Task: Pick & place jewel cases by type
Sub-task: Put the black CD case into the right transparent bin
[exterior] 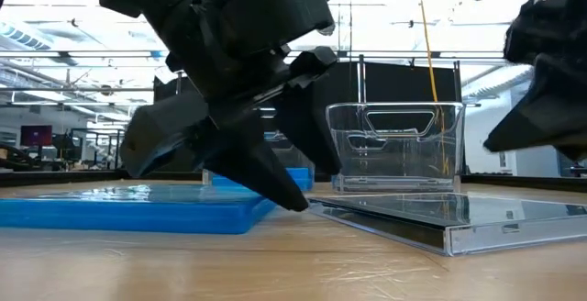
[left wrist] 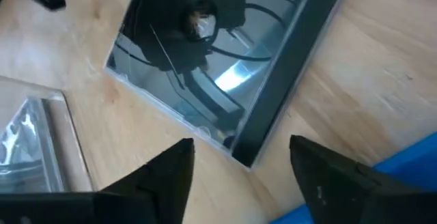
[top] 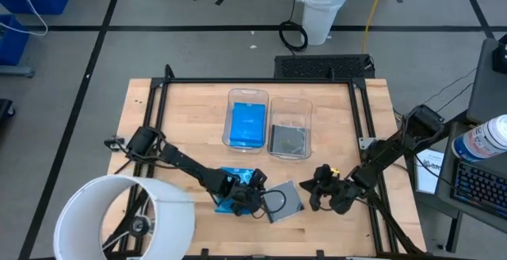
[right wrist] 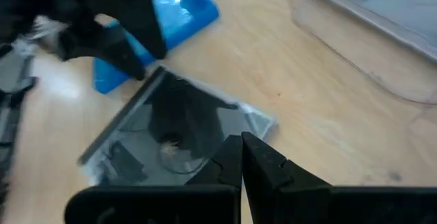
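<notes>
- Sorting continues on the counter [top: 158, 109]: left bin [top: 247, 121] holds a blue case, right bin [top: 291, 128] a grey one.
- Blue jewel case [top: 235, 190] and grey jewel case [top: 283, 201] lie side by side at the near edge.
- Left hand [top: 257, 199], fingers released, hangs low over the seam between both; next needs a clean pinch on one case.
- Right hand [top: 322, 193], clenched empty, sits just beside the grey case and could crowd that reach.
</notes>
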Robot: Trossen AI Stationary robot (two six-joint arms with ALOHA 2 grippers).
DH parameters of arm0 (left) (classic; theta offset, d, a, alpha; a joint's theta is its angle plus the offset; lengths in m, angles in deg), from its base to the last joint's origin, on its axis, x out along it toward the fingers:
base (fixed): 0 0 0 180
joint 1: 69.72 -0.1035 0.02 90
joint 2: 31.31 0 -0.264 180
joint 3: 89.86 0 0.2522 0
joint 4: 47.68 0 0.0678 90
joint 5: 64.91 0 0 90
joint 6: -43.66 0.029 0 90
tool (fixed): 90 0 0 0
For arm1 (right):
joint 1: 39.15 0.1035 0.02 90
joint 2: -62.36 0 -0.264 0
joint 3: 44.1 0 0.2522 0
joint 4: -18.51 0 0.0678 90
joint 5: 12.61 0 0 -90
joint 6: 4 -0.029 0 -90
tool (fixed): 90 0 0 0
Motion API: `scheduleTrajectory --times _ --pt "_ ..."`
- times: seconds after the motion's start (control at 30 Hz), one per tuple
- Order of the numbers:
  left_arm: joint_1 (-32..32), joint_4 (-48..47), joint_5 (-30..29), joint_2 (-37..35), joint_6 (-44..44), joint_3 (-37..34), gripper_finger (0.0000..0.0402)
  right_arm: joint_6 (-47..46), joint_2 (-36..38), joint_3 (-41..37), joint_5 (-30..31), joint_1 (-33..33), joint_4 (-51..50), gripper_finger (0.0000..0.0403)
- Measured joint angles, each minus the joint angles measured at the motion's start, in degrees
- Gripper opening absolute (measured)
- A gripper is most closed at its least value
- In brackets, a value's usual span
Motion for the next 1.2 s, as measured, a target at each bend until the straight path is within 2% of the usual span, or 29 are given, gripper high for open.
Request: scheduleTrajectory --times 0.1,0.3,0.53,1.2 --pt "0.1 -0.5 1.2 0.0 -0.6 0.0 0.0263 -0.4 -1.9 0.0 -0.6 -1.8 0.3 0.0000" --pt "0.6 -0.2 1.9 0.4 0.6 0.0 0.0268 -4.6 -8.1 0.0 -7.1 -4.4 3.8 0.0000" --pt "0.6 0.9 1.7 2.0 1.7 0.2 0.0269 -0.6 -14.5 0.2 -7.1 -4.9 13.8 0.0000" --pt "0.9 8.4 -4.3 3.2 5.2 -0.1 0.0269 0.6 -14.9 0.1 -7.1 -4.8 15.4 0.0000"
